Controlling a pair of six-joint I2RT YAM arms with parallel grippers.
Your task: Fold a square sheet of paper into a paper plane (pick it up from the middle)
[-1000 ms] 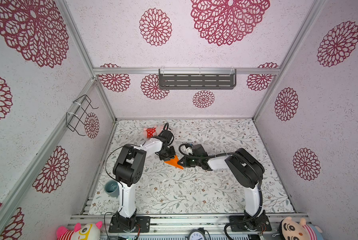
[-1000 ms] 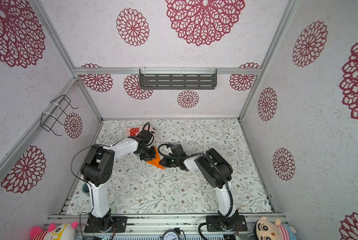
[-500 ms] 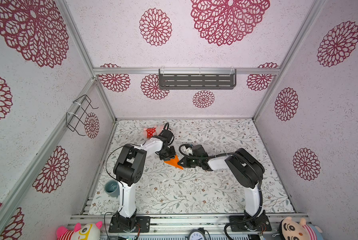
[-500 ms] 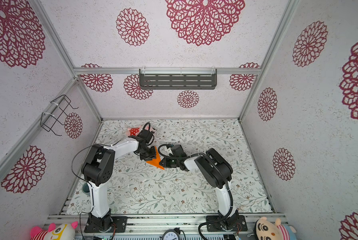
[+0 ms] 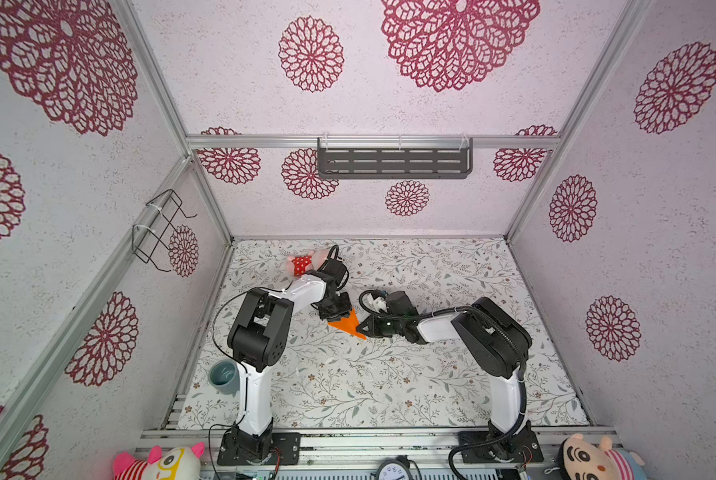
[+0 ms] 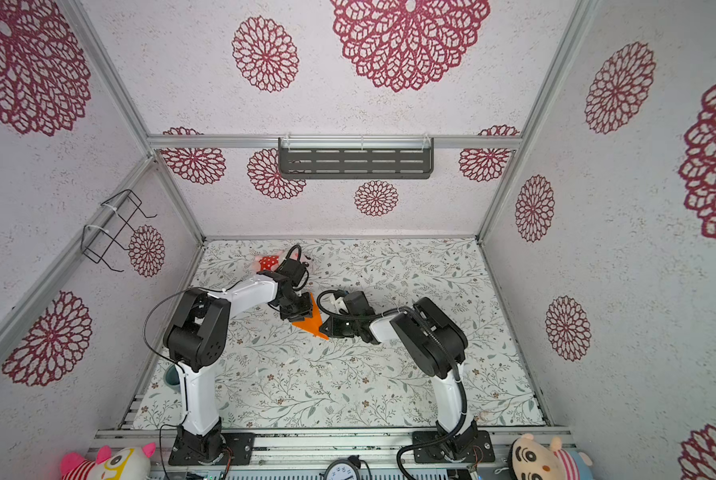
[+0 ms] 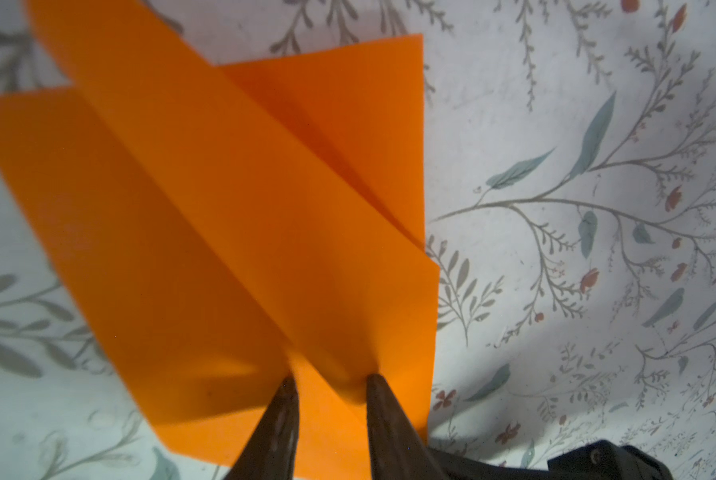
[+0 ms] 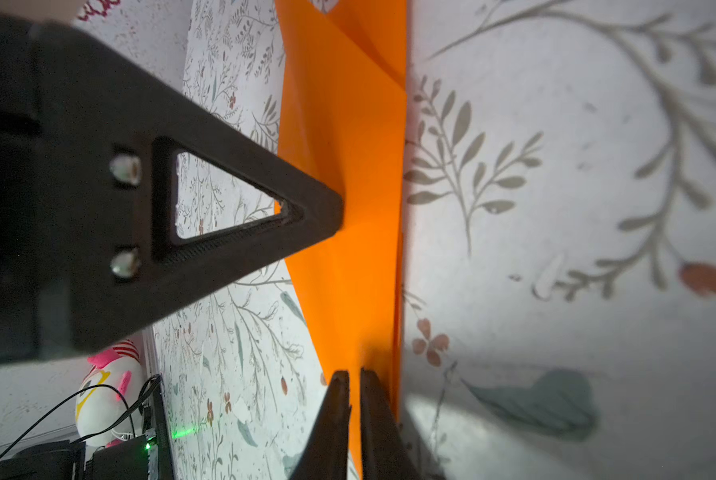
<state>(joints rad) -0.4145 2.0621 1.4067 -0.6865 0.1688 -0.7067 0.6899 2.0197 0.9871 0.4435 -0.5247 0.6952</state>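
Observation:
The orange paper plane (image 5: 345, 324) (image 6: 308, 320) is held between the two grippers at the middle of the flowered table. Its point faces the front right. The left gripper (image 5: 339, 316) (image 6: 296, 312) is at its wide back end. In the left wrist view the left gripper (image 7: 329, 380) has its jaws narrowly apart, with a raised fold of the plane (image 7: 223, 208) between them, touching both fingertips. The right gripper (image 5: 365, 326) (image 6: 327, 328) is at the pointed end. In the right wrist view the right gripper (image 8: 354, 374) is shut on the plane's (image 8: 348, 166) thin edge. The square sheet of paper shows only in this folded form.
A pink plush toy (image 5: 306, 262) (image 6: 269, 262) in red dotted shorts lies behind the left arm near the back. A grey-blue cup (image 5: 224, 376) stands at the table's left edge. Plush toys (image 5: 161, 461) (image 5: 593, 457) sit at the front rail. A wire basket (image 5: 161, 228) hangs on the left wall.

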